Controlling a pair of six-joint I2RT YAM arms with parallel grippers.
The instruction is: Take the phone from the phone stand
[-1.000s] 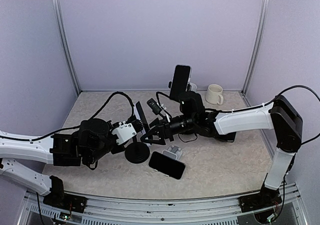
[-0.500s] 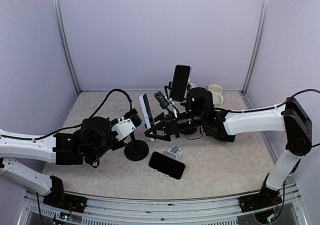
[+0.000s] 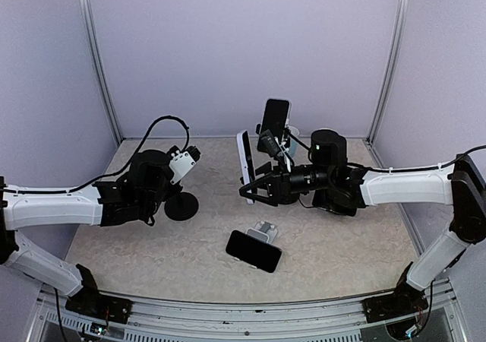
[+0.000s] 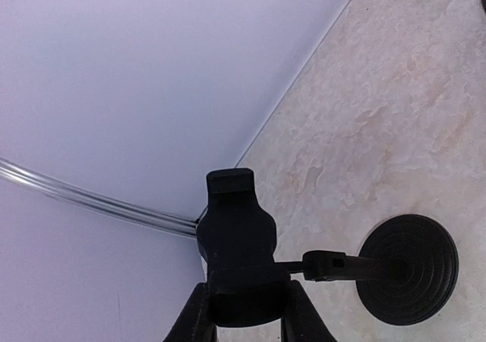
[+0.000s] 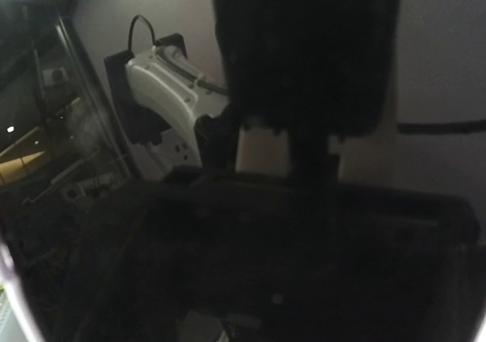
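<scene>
My right gripper (image 3: 256, 188) is shut on the phone (image 3: 245, 158), a dark slab with a white edge, and holds it upright above the table, clear of the stand. In the right wrist view the phone's dark face (image 5: 304, 53) fills most of the frame. My left gripper (image 3: 163, 186) is shut on the black phone stand (image 3: 182, 205), whose round base rests on the table at left. In the left wrist view the stand's empty cradle (image 4: 237, 251) sits between my fingers (image 4: 194, 321), with its stem and disc base (image 4: 408, 279) to the right.
A second phone (image 3: 273, 124) stands upright on a holder at the back centre. A third phone (image 3: 253, 251) lies leaning on a small white stand (image 3: 265, 230) near the front. The back wall and left corner post (image 3: 99, 61) are close behind the left arm.
The right gripper has carried the phone up and to the right, away from the stand. The left gripper has drawn the stand left and back, and the gap between the two has widened.
</scene>
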